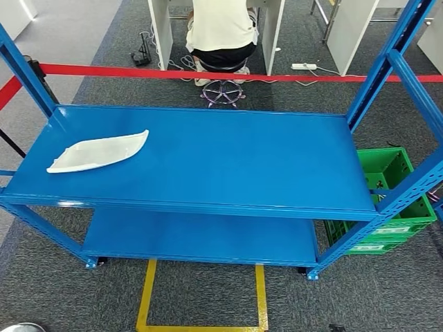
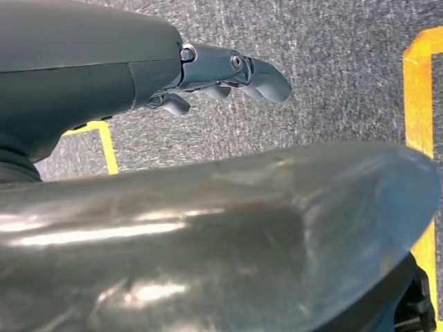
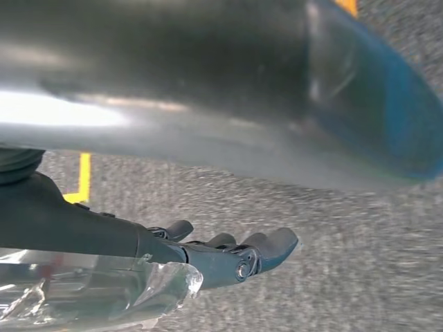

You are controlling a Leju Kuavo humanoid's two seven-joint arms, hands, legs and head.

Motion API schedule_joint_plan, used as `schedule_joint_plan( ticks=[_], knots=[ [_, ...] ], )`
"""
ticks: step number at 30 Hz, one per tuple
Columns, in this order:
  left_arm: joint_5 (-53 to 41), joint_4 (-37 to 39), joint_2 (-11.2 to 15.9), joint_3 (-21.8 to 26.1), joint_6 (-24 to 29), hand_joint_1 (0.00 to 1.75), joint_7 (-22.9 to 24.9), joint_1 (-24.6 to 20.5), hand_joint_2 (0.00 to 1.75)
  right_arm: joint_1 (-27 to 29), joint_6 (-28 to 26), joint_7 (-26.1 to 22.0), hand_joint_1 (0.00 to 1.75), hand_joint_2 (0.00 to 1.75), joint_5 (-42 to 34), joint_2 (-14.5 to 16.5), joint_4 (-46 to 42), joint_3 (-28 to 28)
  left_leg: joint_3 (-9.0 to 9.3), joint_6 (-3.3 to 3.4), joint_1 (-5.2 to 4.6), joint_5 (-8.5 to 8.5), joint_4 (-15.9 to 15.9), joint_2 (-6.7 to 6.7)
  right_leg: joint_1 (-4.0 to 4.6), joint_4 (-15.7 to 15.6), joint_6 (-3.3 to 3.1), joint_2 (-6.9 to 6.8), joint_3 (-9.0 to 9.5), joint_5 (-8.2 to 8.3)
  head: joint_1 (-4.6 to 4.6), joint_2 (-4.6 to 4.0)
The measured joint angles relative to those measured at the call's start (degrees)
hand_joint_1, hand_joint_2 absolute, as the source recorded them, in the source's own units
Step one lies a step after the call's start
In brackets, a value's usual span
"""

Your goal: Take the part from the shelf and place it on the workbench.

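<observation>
both hands hang empty, left hand [image 2: 230, 72] and right hand [image 3: 230, 252] with fingers loose; to grasp the white part [image 1: 99, 152] on the shelf [image 1: 235, 159], better reach left first

Head view looks down on the shelf [image 1: 209, 159]; wrist views face the floor [image 2: 313, 104].

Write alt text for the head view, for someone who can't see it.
A white curved part lies at the left end of a blue metal shelf's upper deck. Behind a red barrier tape a person sits on a stool, and a green crate stands at the right.
</observation>
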Motion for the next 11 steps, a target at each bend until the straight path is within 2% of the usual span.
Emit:
schedule_joint_plan(
  ticks=[11],
  knots=[
    [0.9, 2.6, 0.7, -0.5, -0.1, 0.0, 0.2, -1.2, 0.0, -0.6, -0.3, -0.5, 0.0, 0.0, -1.6, -1.7, 4.5, 2.6, 0.02, -0.01, 0.02, 0.0, -0.1, 0.0, 0.0, 0.0, -0.09, 0.0, 0.0, -0.08, 0.01, 0.0]
  ],
)
